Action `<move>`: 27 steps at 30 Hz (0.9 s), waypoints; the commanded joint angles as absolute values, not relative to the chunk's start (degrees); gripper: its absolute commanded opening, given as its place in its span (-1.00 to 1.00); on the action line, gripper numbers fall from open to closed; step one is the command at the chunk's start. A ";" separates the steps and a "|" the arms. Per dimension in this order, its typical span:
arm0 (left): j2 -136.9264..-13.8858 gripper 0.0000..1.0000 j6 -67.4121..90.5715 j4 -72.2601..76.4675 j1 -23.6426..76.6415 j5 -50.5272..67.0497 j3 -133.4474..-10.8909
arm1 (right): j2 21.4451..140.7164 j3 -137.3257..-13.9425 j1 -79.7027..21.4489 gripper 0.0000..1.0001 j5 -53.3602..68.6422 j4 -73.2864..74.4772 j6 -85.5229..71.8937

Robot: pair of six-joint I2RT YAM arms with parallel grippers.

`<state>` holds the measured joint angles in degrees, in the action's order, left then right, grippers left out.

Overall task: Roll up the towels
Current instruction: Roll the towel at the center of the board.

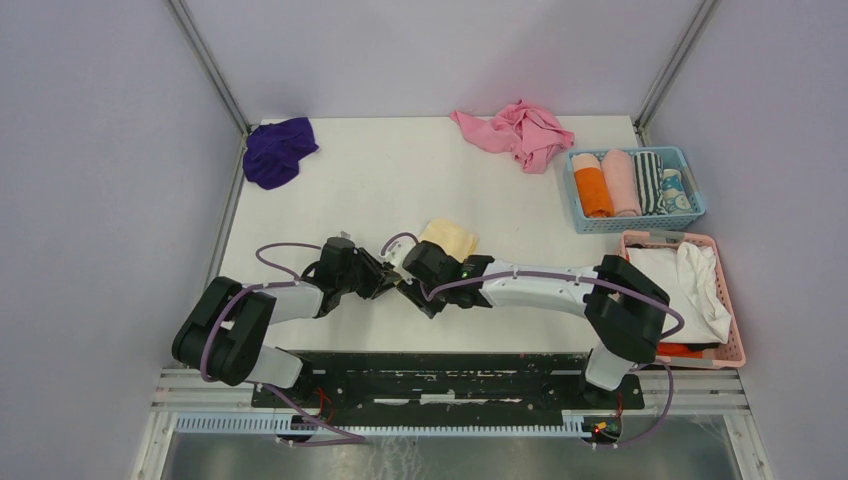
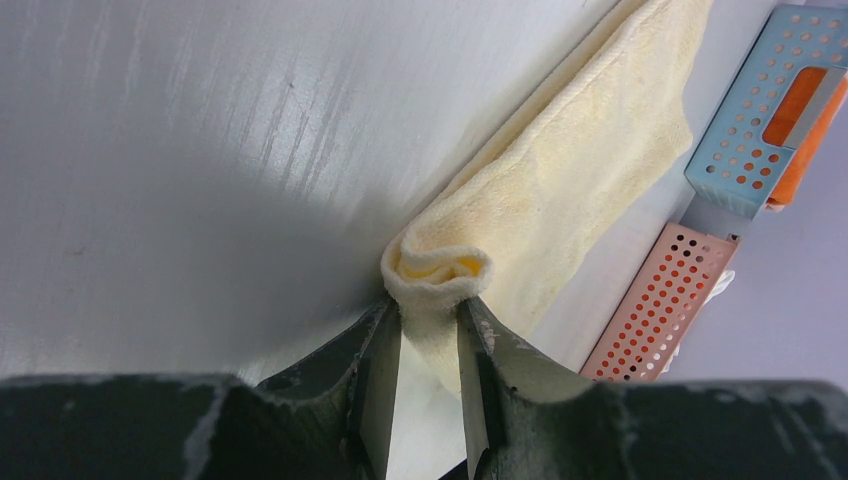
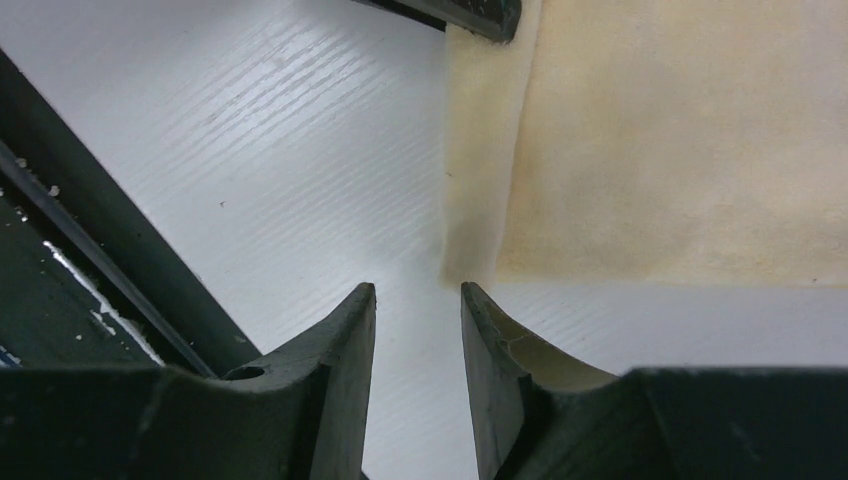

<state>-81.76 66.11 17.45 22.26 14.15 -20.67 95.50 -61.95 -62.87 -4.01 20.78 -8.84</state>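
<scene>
1. White table [image 1: 400, 180], faintly wood-grained, is the ground of every view.
2. We see the left gripper [image 2: 430, 310] with its jaws drawn in on the rolled near end of the yellow towel [image 2: 560, 170]. The rest of that towel lies flat on the table beyond the pinch.
3. We see the right gripper [image 3: 418, 295] with its jaws a little apart and nothing between them. It sits low over bare table, just short of a corner of the same towel.
4. We find the purple towel [image 1: 278, 150] crumpled at the far left corner, and a pink cloth [image 1: 520, 132] heaped at the far edge.
5. We note a blue basket [image 1: 640, 225] at the right edge, holding side by side an orange roll [image 1: 592, 188], a pink roll [image 1: 620, 182], the striped towel [image 1: 648, 180] and the teal towel [image 1: 675, 188].
6. Nearer, a pink basket [image 1: 735, 330] holds white fabric [image 1: 690, 285].
7. Pale lilac walls [image 1: 100, 150] and slanting metal posts [image 1: 210, 65] enclose the table.
</scene>
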 commanded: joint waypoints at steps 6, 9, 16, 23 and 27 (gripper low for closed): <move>-84.17 -0.28 63.19 7.10 22.45 9.39 -19.18 | 98.82 -65.76 -63.08 -0.16 -5.81 17.41 -5.56; -84.20 -0.28 63.17 7.08 22.44 9.48 -19.24 | 100.81 -66.53 -63.10 -0.17 -6.76 18.04 -5.21; -83.95 -0.29 62.85 6.82 22.42 9.43 -19.37 | 103.43 -67.30 -63.04 -0.20 -9.95 19.95 -4.56; -84.30 -0.29 62.22 6.18 22.46 9.53 -20.01 | 104.47 -67.44 -63.10 -0.15 -13.62 21.75 -3.80; -84.68 -0.28 61.71 5.57 22.45 9.71 -20.61 | 106.60 -68.24 -63.08 -0.17 -11.88 22.88 -3.60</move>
